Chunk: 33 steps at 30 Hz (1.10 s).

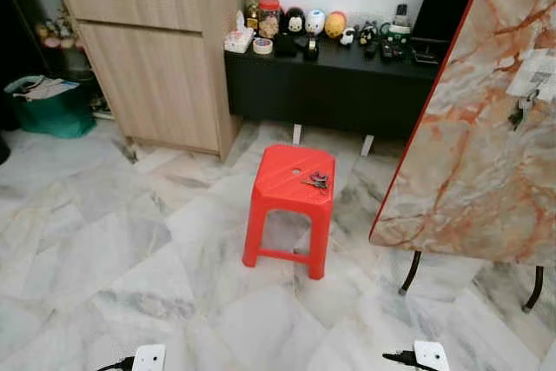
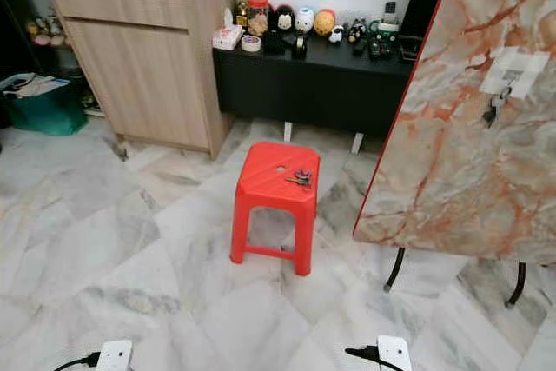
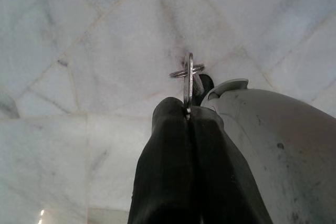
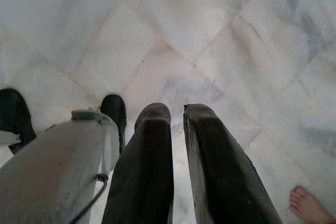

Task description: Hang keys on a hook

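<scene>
A walking robot stands on a marble floor (image 1: 104,249) mid-errand, its left gripper (image 3: 187,114) hanging low with both black fingers pressed together on a metal key ring (image 3: 188,74), the ring standing edge-on above the fingertips. The right gripper (image 4: 177,111) hangs beside its leg, fingers a little apart and holding nothing; a person's bare foot (image 4: 310,205) shows near it on the tiles. Judged from this, the keys are already in hand and the carry to the hook is the step under way. Ahead, a red plastic stool (image 1: 291,206) stands in the open floor with another small bunch of keys (image 1: 315,181) lying on its seat. To the right leans an upright marble-patterned board (image 1: 469,128) on thin black legs, red-edged, with a white hook plate (image 1: 534,71) near its top from which a key (image 1: 521,110) already hangs. The next move calls for walking forward and right, skirting the stool's corner and the board's splayed legs, then raising the left arm. Beyond, a wooden cabinet (image 1: 156,67) and a low black surface (image 1: 339,84) crowded with figurines line the wall.
</scene>
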Tool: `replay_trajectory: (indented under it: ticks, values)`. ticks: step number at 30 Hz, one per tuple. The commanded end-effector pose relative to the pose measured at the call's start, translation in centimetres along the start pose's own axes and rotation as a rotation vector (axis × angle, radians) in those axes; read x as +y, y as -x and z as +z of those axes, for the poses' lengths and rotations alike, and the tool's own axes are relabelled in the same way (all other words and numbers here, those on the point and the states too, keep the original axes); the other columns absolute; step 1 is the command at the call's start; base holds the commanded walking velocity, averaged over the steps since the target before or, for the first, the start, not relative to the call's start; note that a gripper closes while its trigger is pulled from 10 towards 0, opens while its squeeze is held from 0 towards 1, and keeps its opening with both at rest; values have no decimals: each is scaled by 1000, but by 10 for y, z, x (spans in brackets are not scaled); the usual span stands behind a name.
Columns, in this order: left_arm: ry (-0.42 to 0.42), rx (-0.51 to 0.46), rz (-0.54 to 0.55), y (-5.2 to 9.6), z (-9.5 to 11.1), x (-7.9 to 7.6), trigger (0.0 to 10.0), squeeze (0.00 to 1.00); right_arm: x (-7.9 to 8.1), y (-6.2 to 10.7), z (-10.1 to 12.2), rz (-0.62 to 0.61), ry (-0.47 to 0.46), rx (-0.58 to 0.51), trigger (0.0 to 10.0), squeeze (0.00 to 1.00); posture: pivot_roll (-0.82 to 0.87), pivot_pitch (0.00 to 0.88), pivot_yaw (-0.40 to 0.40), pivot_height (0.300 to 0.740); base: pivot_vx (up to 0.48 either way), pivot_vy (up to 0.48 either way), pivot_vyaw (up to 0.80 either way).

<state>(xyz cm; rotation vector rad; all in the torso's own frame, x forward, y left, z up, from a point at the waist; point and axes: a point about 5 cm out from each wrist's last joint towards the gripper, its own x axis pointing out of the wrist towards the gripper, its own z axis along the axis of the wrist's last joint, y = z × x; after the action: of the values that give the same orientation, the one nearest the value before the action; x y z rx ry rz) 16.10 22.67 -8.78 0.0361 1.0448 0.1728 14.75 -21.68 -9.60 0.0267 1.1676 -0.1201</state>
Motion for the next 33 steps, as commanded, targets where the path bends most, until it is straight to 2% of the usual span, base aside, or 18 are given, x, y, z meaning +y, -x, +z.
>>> replay_trajectory:
  ticks: [1, 5, 7, 12, 17, 24, 29, 33]
  values:
    - [-4, 20, -6, 1, -7, -4, 10000, 0, -9, 1, -11, -26, -33, 21, 10000, 0, 80, 0, -37, 726, 0, -281, -756]
    - [4, 18, 6, 1, -8, 0, 10000, 0, -9, 2, -16, -27, -43, 30, 10000, 0, 92, 0, -47, 726, 0, -277, -756]
    - [6, 12, 15, 1, -7, 3, 10000, 0, -8, 2, -16, -11, -4, 33, 10000, 0, 111, 0, -63, 726, 0, -277, -750]
    - [-25, 26, -6, 1, -11, 0, 10000, 0, -10, 2, -16, -27, -30, 28, 10000, 0, 98, 0, -50, 726, 0, -277, -740]
    - [-24, 30, -5, 1, -11, 1, 10000, 0, -5, 1, -16, -16, -44, 21, 10000, 0, 80, 0, -39, 726, 0, -280, -729]
    - [-16, 39, 22, 3, -15, 15, 10000, 0, 4, 0, -14, 3, -36, 14, 10000, 0, 68, 0, -31, 726, 0, -280, -712]
    - [-40, 59, 29, 4, -20, 21, 10000, 0, 8, 0, -14, 2, -60, 6, 10000, 0, 62, 0, -9, 726, 0, -279, -686]
    - [-79, 60, 23, 4, -18, 23, 10000, 0, 14, 0, -14, 16, -60, 4, 10000, 0, 75, 0, -9, 726, 0, -66, 0]
